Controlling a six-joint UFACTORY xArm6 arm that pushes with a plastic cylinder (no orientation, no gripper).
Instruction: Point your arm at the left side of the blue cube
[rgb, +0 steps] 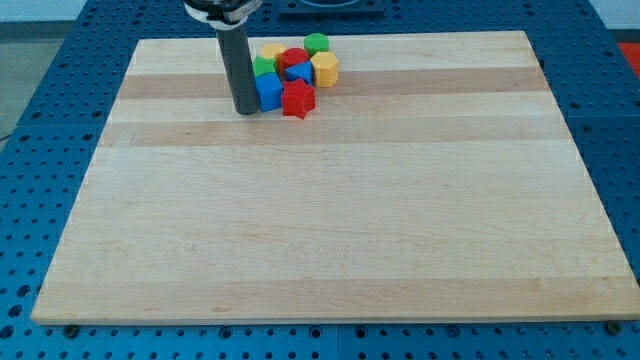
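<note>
Blue cube (270, 92), my tip (245, 111) touching its left side, no fingers visible

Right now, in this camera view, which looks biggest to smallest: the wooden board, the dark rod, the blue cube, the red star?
1. Wooden board
2. Dark rod, my tip just left of the blue cube
3. Blue cube and red star: look alike, no ranking.

my tip (246, 110) sits just left of the blue cube (270, 92).
</note>
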